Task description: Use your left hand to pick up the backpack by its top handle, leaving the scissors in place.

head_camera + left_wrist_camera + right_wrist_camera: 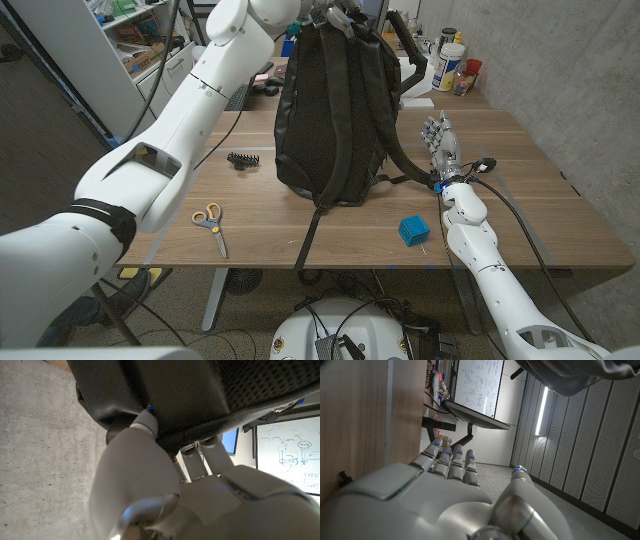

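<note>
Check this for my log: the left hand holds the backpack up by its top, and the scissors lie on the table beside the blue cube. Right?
Not quite. In the head view the scissors lie near the table's front left, far from the blue cube, which sits right of the backpack. The left hand is at the backpack's top.

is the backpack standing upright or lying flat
Upright: the backpack stands tall on the table, its top up at the left hand, straps hanging down.

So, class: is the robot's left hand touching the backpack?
Touching. The left wrist view shows the left hand with its fingers pressed against the backpack, curling under its dark top edge.
</note>
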